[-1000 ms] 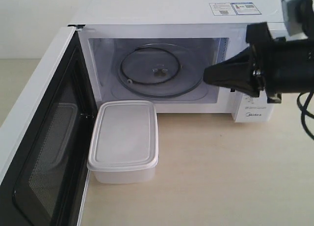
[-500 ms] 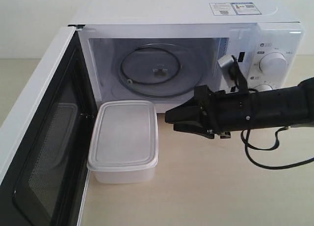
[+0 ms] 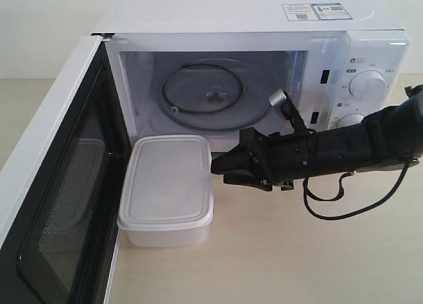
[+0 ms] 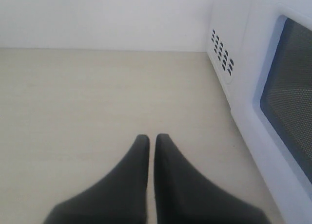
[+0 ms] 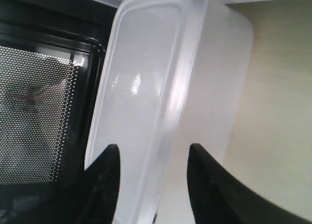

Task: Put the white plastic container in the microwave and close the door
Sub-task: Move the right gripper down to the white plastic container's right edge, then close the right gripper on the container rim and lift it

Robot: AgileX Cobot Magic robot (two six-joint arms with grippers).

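Exterior view: the microwave [image 3: 198,16] is a smooth white box with 2 round dials [image 3: 367,86] on its right panel. The door [image 3: 46,185] stands swung wide to the left, its black inner face and mesh window turned toward the cavity, where a round glass turntable [image 3: 205,96] lies flat. The white plastic container [image 3: 168,182], translucent with rounded corners and a rimmed flat lid, sits on the pale wood-grain desk [image 3: 297,251] just before the cavity's left part, close beside the door. The right pincer [image 3: 218,168], matte black and tapered, lies low over the desk with its tips just beside the container's right edge. Bare desk stretches to the right and front.

Left wrist view: the left pincer [image 4: 151,137] has its 2 black fingers together, only a thin slit between them, above bare desk. Slotted vents [image 4: 222,56] and the door's outer window show alongside.

Right wrist view: the right pincer's fingers [image 5: 105,185] stand apart, with the container's lid rim in line between them. The door's perforated mesh lies just beyond.
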